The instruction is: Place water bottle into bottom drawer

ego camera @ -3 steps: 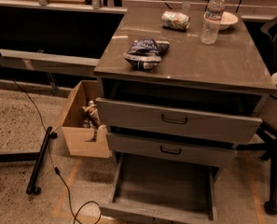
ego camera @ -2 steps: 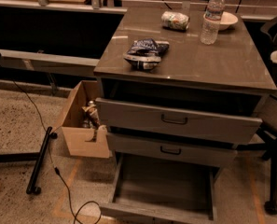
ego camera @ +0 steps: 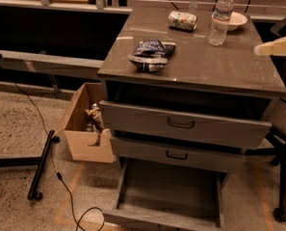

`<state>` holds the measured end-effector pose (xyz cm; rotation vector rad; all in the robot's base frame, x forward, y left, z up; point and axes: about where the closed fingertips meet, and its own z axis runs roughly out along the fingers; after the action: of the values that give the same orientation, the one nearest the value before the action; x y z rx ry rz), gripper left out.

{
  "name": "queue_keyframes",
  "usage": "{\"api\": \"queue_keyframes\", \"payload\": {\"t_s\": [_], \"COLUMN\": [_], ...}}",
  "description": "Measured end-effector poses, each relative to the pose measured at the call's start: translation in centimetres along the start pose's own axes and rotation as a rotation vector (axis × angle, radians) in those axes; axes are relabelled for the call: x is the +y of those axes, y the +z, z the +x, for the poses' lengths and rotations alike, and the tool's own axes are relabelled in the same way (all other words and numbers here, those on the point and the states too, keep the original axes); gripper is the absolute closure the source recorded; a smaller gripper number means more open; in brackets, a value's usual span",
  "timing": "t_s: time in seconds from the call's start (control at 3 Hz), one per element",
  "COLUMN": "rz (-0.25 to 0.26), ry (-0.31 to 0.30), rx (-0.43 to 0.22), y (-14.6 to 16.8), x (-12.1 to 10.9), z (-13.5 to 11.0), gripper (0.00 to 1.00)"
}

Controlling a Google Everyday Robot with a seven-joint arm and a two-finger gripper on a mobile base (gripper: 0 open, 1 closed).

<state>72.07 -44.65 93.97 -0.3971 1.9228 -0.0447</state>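
The water bottle (ego camera: 221, 16), clear with a white cap and a pale label band, stands upright at the back right of the cabinet top (ego camera: 205, 64). The bottom drawer (ego camera: 169, 194) is pulled far out at floor level, and its bare grey floor shows. My gripper (ego camera: 259, 50) comes in from the right edge of the view as a pale finger tip above the cabinet's right side. It is to the right of the bottle, nearer the front, and apart from it.
A crushed green-white can (ego camera: 182, 20) and a white bowl (ego camera: 236, 19) lie near the bottle. A dark snack bag (ego camera: 151, 54) lies at the front left of the top. The two upper drawers (ego camera: 181, 124) are partly open. A cardboard box (ego camera: 84, 124) stands to the left.
My gripper has moved back and to the left from the right edge, over the cabinet top, closer to the bottle. The bottle and drawers have not moved.
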Motion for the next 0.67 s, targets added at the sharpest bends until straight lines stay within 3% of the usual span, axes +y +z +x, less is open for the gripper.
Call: {"api": "queue_keyframes", "payload": {"t_s": [0.33,0.67], "rz": [-0.001,0.044], "ry": [-0.013,0.012], "rx": [-0.021,-0.032], "y": [0.53,0.94], "x": [-0.94,-0.50], "z": [-1.97,-2.60], "gripper": [0.00,0.00]}}
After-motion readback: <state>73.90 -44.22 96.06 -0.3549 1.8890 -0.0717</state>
